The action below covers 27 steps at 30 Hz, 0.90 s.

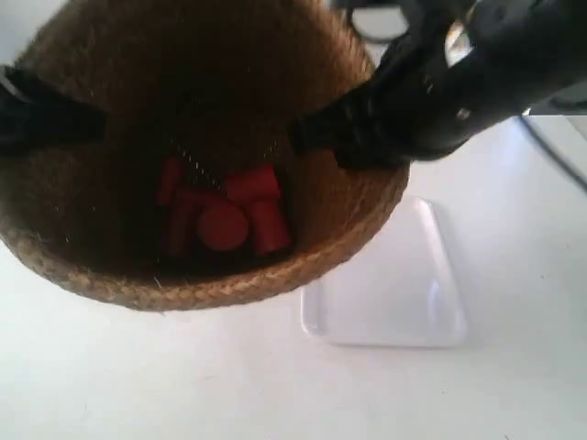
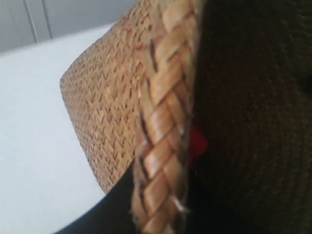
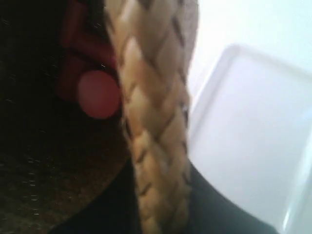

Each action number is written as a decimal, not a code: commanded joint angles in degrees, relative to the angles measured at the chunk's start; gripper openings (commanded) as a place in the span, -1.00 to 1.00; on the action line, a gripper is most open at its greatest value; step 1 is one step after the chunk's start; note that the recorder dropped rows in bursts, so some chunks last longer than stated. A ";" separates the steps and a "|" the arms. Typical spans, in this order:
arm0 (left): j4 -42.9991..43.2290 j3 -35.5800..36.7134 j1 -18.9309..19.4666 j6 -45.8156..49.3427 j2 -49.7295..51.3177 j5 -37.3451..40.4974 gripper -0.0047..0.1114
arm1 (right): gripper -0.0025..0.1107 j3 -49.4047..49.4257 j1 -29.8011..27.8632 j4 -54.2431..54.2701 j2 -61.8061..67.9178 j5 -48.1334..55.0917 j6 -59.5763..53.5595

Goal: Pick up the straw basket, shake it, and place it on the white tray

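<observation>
The straw basket (image 1: pixel 211 286) hangs in the air, tipped, close to the exterior camera. Its dark inside holds several red pieces (image 1: pixel 225 215). My left gripper (image 2: pixel 161 214) is shut on the braided rim (image 2: pixel 165 122), with one black finger (image 2: pixel 109 207) on the outer wall. My right gripper (image 3: pixel 161 204) is shut on the opposite rim (image 3: pixel 151 122), one finger (image 3: pixel 217 207) outside. In the exterior view the grippers bite the rim at the left (image 1: pixel 96 124) and at the right (image 1: pixel 307 133). The white tray (image 1: pixel 394 293) lies bare on the table below and beside the basket; the right wrist view shows the tray (image 3: pixel 253 136) too.
A white table (image 1: pixel 183 385) lies under everything. A dark cable (image 1: pixel 555 156) hangs in front of the table at the far right of the exterior view. Pale cabinet panels (image 2: pixel 39 19) stand behind the table in the left wrist view.
</observation>
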 commanded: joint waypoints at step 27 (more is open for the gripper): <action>-3.31 -2.96 1.58 -0.22 -8.13 -1.50 -0.92 | -0.96 3.62 3.50 -8.55 -12.38 -7.89 6.15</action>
